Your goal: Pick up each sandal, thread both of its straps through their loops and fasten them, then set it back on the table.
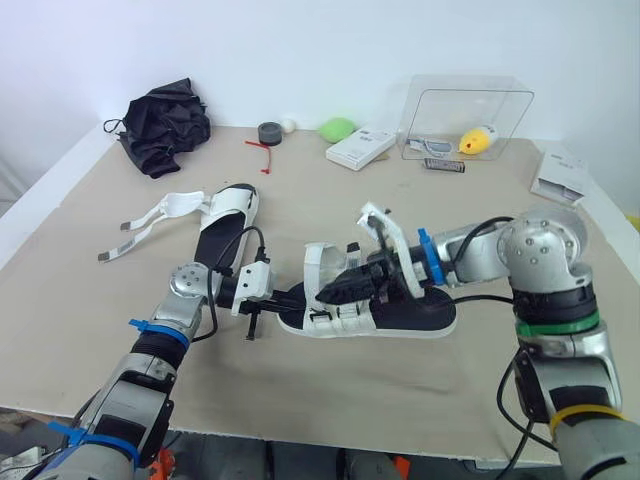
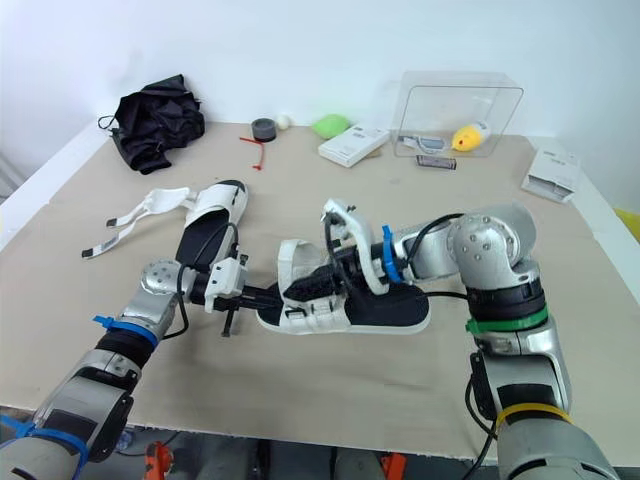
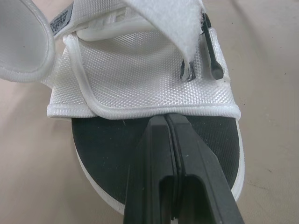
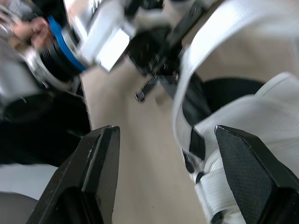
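Observation:
The near sandal, black sole with white straps, lies at the table's middle, its toe pointing to my left. Its toe strap stands up loose and its other strap is at the toe panel too. My left gripper is shut, lying on the black footbed with its tips against the front edge of the white toe panel. My right gripper reaches in over the footbed and is open, with a white strap between its fingers. The second sandal lies at the back left, its straps spread out.
A black bundle of cloth sits at the back left corner. Along the back are a tape roll, a red tie, a green object, a white box and a clear container. Another box lies far right.

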`<control>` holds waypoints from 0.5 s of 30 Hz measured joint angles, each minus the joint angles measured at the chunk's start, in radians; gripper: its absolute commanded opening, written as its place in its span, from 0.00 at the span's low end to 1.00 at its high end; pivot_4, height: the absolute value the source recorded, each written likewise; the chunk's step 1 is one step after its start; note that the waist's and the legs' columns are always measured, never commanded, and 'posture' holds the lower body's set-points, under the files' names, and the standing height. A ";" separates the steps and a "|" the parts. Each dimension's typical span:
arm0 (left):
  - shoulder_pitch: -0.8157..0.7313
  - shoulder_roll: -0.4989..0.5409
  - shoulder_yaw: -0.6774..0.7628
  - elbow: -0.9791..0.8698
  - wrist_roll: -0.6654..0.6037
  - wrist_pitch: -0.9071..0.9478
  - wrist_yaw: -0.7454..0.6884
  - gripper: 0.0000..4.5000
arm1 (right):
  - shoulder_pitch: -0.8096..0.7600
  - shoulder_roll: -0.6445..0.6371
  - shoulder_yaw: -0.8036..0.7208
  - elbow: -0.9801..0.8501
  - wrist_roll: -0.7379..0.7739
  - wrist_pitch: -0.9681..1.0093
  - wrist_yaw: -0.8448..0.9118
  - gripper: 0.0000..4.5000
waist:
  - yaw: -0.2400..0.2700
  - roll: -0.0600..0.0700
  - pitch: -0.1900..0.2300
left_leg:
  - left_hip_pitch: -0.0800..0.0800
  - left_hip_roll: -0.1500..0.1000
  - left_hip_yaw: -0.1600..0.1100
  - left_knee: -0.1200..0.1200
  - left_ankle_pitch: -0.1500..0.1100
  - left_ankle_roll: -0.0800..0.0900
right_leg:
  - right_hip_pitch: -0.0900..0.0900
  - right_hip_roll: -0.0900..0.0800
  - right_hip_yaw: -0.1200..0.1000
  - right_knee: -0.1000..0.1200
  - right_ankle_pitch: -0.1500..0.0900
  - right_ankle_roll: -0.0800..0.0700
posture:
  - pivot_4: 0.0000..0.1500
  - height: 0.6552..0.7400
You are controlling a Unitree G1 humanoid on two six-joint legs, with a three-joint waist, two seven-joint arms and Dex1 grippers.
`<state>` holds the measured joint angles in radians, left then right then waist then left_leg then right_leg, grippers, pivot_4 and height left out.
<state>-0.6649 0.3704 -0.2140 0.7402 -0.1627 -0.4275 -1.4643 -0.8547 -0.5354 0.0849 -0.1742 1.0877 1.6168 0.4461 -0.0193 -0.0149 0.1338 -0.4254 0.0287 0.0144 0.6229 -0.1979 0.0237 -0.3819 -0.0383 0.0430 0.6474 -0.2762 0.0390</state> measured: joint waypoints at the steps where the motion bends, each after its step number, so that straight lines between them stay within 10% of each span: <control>1: 0.000 0.000 0.000 0.000 0.000 0.000 0.000 0.00 | 0.004 0.006 0.000 -0.002 0.000 0.000 -0.007 0.78 | 0.000 0.000 0.000 | 0.000 0.000 0.000 0.000 0.000 0.000 | 0.000 0.000 0.000 0.000 0.000 0.000 | 1.00 1.00; 10: -0.001 0.000 0.000 0.000 0.000 0.002 -0.002 0.00 | 0.017 0.091 0.014 -0.001 -0.061 0.000 -0.097 0.78 | 0.000 0.000 0.000 | 0.000 0.000 0.000 0.000 0.000 0.000 | 0.000 0.000 0.000 0.000 0.000 0.000 | 1.00 1.00; 15: -0.001 -0.001 0.000 -0.001 0.000 0.002 -0.001 0.00 | 0.017 0.129 0.028 -0.001 -0.090 0.000 -0.119 0.47 | 0.000 0.000 0.000 | 0.000 0.000 0.000 0.000 0.000 0.000 | 0.000 0.001 0.000 0.000 0.000 0.000 | 1.00 1.00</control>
<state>-0.6655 0.3696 -0.2141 0.7397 -0.1627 -0.4257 -1.4655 -0.8375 -0.4068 0.1125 -0.1752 0.9975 1.6168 0.3273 -0.0191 -0.0150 0.1338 -0.4254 0.0285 0.0143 0.6230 -0.1979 0.0237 -0.3818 -0.0377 0.0430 0.6475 -0.2763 0.0393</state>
